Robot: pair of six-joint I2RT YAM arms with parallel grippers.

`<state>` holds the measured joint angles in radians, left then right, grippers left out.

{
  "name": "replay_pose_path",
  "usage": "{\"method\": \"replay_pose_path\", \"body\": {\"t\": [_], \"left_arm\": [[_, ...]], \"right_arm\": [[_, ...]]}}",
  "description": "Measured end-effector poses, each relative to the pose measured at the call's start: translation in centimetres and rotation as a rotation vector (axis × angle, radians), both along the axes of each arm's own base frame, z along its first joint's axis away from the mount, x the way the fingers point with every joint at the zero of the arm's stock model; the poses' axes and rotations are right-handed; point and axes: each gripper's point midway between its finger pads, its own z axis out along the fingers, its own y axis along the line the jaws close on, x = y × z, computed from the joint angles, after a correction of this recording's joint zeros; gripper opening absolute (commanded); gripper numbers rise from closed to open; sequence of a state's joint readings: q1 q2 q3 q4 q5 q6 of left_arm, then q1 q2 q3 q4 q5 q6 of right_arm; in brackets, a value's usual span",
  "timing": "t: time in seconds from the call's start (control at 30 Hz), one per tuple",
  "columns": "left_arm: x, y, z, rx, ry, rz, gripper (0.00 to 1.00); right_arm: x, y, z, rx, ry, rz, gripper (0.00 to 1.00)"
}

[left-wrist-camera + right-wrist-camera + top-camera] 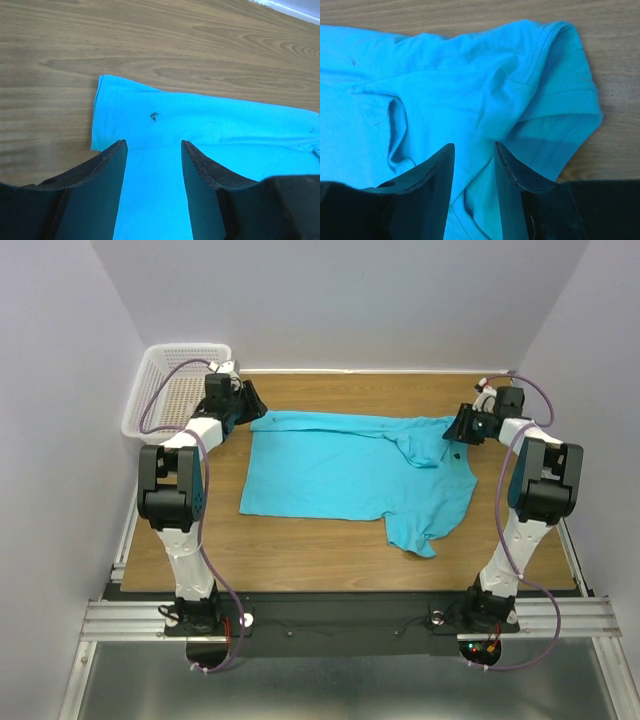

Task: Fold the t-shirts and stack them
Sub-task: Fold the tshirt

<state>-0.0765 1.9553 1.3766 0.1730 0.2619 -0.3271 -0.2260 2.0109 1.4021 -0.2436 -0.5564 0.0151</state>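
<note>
Left end effector, right end effector above turquoise t-shirt

1 turquoise short-sleeved t-shirt lies across the middle of the wooden table, mostly flat and partly folded (the left part forms a smooth rectangle, the right part is rumpled). Its long far edge runs left to right. 1 hemmed sleeve lies at the far right corner. A flap juts toward the near side. A small dark mark sits among the right-hand creases.
</note>
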Motion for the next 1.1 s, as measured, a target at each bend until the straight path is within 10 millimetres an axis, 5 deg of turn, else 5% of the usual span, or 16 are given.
{"method": "replay_pose_path", "body": {"t": [0.23,0.53,1.1], "left_arm": [[0.5,-0.4,-2.1,-0.014,0.022,-0.014,0.58],[0.7,-0.5,-4.7,-0.013,0.067,-0.017,0.57],[0.7,-0.3,-7.3,0.000,0.120,-0.008,0.57]], "right_arm": [[-0.2,-0.2,-2.6,0.014,0.073,-0.036,0.41],[-0.1,-0.6,-2.8,0.001,0.082,-0.060,0.38],[0.7,-0.4,-2.3,0.028,0.073,-0.067,0.03]]}}
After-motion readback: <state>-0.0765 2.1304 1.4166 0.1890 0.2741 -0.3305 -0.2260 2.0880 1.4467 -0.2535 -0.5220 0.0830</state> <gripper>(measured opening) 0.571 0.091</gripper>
